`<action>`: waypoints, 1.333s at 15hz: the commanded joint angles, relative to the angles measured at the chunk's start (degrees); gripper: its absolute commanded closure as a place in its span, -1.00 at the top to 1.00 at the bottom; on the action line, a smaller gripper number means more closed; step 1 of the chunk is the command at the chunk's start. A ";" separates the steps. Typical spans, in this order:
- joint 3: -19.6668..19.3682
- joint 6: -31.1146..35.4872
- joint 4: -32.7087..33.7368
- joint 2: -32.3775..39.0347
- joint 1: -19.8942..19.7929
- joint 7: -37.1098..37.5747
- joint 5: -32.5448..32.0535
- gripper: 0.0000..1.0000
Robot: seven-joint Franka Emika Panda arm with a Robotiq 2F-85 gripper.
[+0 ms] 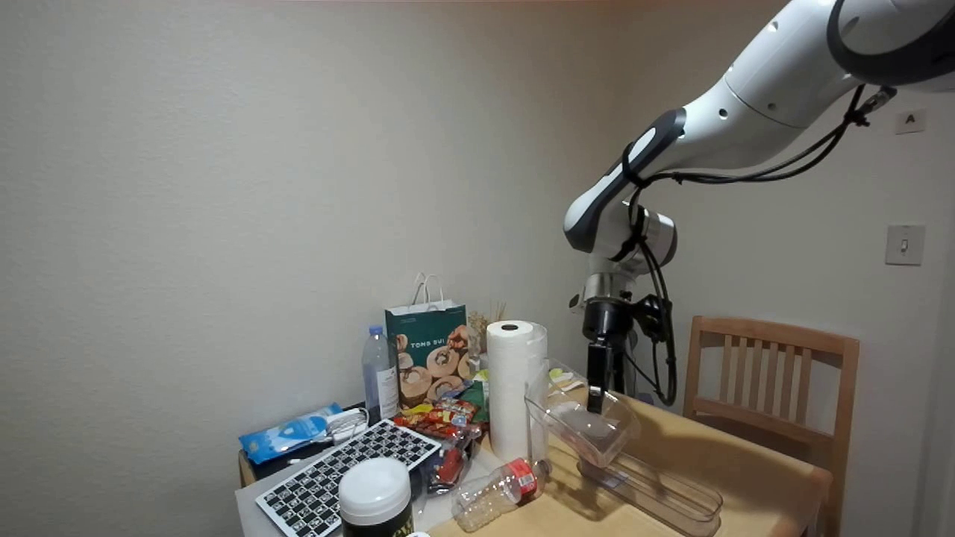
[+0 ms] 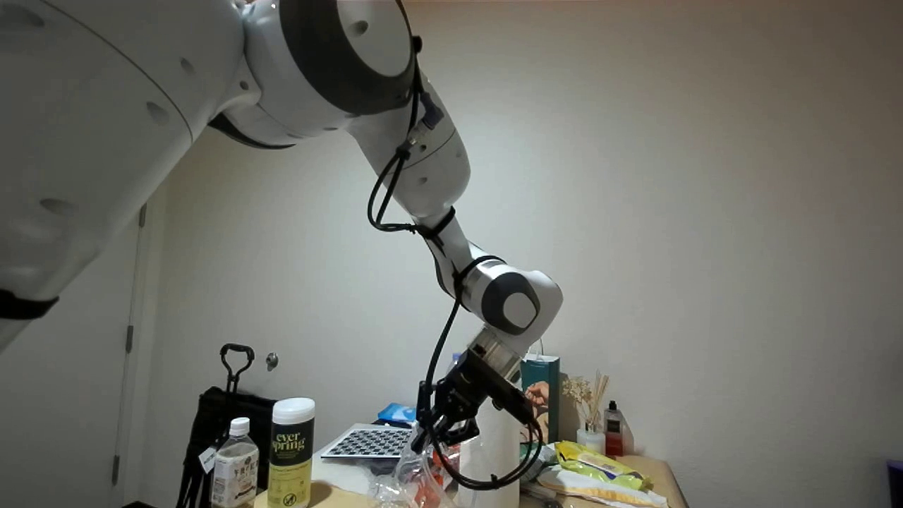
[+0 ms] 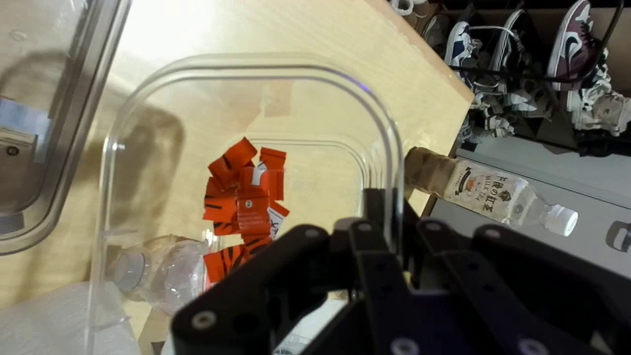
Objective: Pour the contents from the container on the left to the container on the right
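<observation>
My gripper (image 3: 393, 209) is shut on one wall of a clear plastic container (image 3: 106, 177), its fingers on both sides of that wall. In the wrist view, several orange-red packets (image 3: 254, 207) with black stripes appear inside it, heaped near the bottom. The same container (image 1: 597, 450) hangs above the table in an exterior view, tilted, under the downward-pointing gripper (image 1: 597, 403). On the table below, more to the right, lies a long clear container (image 1: 664, 498); the wrist view has its rim (image 3: 74, 148) at the left. Nothing can be made out inside this long container except a label.
A clear bottle with a red label (image 1: 492, 496) lies on its side by the held container. Behind it stands a paper towel roll (image 1: 511, 403). Snack bags (image 1: 448, 418), a checkered board (image 1: 343, 477) and a white-lidded canister (image 1: 375, 492) crowd nearby. A milk tea bottle (image 3: 485, 195) stands near the table edge.
</observation>
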 commanded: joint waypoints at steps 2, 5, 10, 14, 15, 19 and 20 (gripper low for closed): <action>0.41 -0.81 1.72 1.61 -0.44 2.68 -0.95 -0.85; 0.40 -2.08 3.47 2.78 -0.30 7.26 -1.97 -0.90; -0.04 5.80 1.21 0.54 1.72 1.04 -14.01 -0.89; 0.49 12.79 0.29 0.04 1.50 -3.83 -20.38 -0.88; 1.44 15.85 -0.16 0.17 0.42 -6.55 -18.54 -0.88; 1.72 15.92 2.32 2.55 0.38 -6.12 -17.74 -0.85; 1.80 16.04 2.24 2.55 0.28 -6.39 -17.72 -0.89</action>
